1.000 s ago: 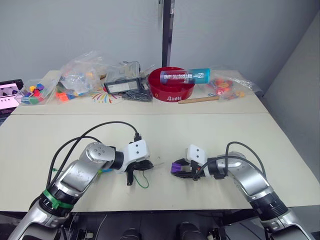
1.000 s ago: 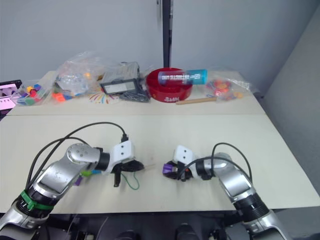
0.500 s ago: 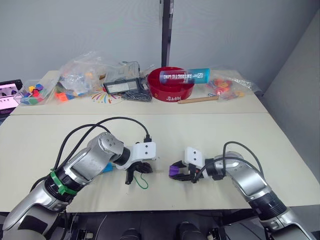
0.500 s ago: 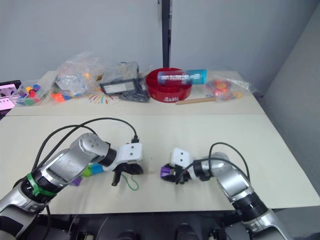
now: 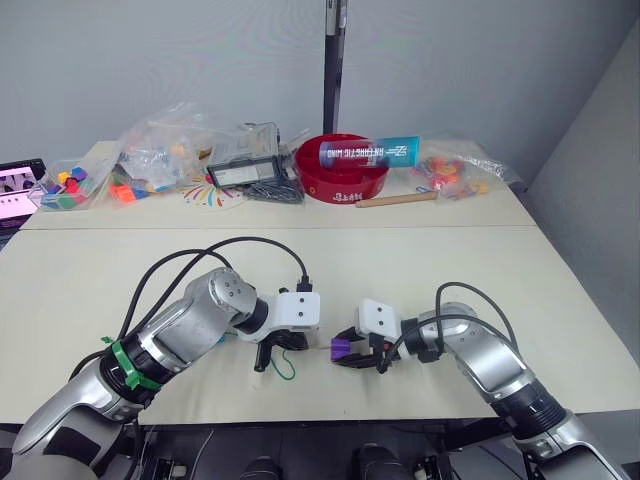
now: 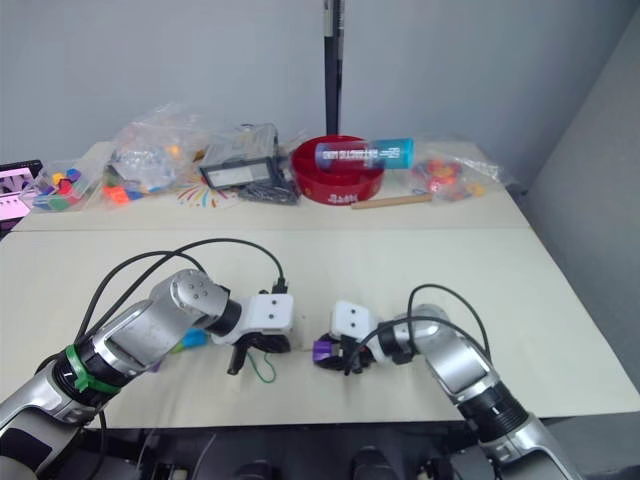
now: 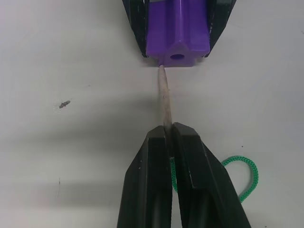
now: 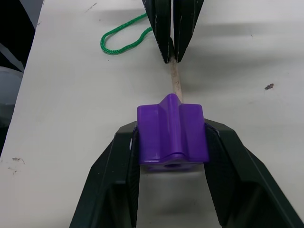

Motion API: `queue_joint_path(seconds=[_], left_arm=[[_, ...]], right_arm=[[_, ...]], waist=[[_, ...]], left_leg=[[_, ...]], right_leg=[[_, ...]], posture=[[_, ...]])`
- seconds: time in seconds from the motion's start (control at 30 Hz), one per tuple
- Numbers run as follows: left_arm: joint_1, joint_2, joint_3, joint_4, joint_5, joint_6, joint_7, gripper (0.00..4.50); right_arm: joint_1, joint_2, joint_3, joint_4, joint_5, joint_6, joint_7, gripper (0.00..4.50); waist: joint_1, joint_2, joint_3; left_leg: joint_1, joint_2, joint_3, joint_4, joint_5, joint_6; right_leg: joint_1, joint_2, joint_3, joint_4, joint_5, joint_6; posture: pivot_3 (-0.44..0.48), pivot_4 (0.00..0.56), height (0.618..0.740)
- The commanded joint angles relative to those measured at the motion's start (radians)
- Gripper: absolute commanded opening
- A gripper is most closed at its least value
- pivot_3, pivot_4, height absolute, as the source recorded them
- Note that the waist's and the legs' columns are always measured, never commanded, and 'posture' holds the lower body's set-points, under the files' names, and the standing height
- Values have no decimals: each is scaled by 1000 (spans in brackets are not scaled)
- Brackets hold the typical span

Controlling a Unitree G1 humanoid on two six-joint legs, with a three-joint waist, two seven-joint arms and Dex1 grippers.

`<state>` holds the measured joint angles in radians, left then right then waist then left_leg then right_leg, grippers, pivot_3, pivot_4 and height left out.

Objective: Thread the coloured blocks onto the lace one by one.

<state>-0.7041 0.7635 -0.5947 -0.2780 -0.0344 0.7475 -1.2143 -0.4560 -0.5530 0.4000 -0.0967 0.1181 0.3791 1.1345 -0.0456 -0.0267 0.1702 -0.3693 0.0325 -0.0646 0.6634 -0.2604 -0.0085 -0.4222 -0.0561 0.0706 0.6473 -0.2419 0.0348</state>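
Threading first: my left hand [image 7: 168,137] pinches the lace [image 7: 165,99], its tip touching, slightly off, the hole of the purple block [image 7: 177,33] clamped in my right hand [image 8: 172,142]. Next, I judge: nudge toward the hole, then push.

Head stereo overlooks table [image 5: 420,270]; wrist cameras face each other closely.

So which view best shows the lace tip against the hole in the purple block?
The left wrist view: the lace's pale tip meets the purple block just left of the hole. The right wrist view hides the meeting behind the block; the eye views show both small.
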Motion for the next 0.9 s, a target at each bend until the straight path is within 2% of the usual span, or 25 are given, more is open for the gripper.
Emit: queue_joint_path(seconds=[0.03,0.9], left_arm=[[-24,-12,-3,-30,6,9,-8,61],[-39,-22,36,-61,0,51,-9,61]], right_arm=[[-10,11,11,-5,-4,9,-3,1377],[-2,6,23,15,-38,18,-8,1377]], waist=[[0,0,0],[-1,0,0]], left_leg=[[0,0,0,0,0,0],[0,0,0,0,0,0]], right_leg=[[0,0,0,0,0,0],[0,0,0,0,0,0]], posture=[[0,150,731],[0,150,731]])
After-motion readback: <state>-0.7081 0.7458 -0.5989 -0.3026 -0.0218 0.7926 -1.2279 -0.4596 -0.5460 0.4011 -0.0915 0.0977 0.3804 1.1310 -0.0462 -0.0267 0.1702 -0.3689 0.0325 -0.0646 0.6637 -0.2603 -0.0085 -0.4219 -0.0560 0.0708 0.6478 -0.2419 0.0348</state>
